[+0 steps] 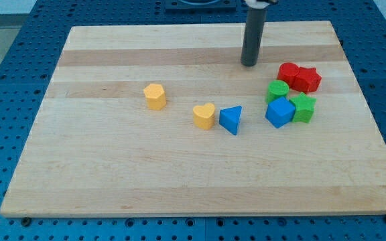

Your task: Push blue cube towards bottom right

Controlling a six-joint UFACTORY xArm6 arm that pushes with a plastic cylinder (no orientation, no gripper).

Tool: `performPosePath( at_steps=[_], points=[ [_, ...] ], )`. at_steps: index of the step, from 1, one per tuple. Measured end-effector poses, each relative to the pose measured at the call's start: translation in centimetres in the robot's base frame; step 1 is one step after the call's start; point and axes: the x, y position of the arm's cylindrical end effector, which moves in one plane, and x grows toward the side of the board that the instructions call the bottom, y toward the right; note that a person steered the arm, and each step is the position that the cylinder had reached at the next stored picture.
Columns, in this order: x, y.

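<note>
The blue cube (280, 112) sits at the view's right of the wooden board (146, 174), touching a green star block (304, 108) on its right and a green round block (277, 90) just above it. My tip (249, 64) rests on the board near the view's top, up and to the left of the blue cube, apart from every block.
Two red blocks (299, 77) sit together above the green ones. A blue triangular block (231, 119) and a yellow heart block (204, 115) lie near the middle. A yellow hexagonal block (155, 96) lies further left.
</note>
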Motion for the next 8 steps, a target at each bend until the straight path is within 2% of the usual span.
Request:
performPosePath(
  at_steps=[1,3,5,7,8],
  points=[
    [6.2,0.0],
    [8.1,0.1],
    [11.0,3.9],
    [20.1,4.4],
    [20.6,4.5]
  ],
)
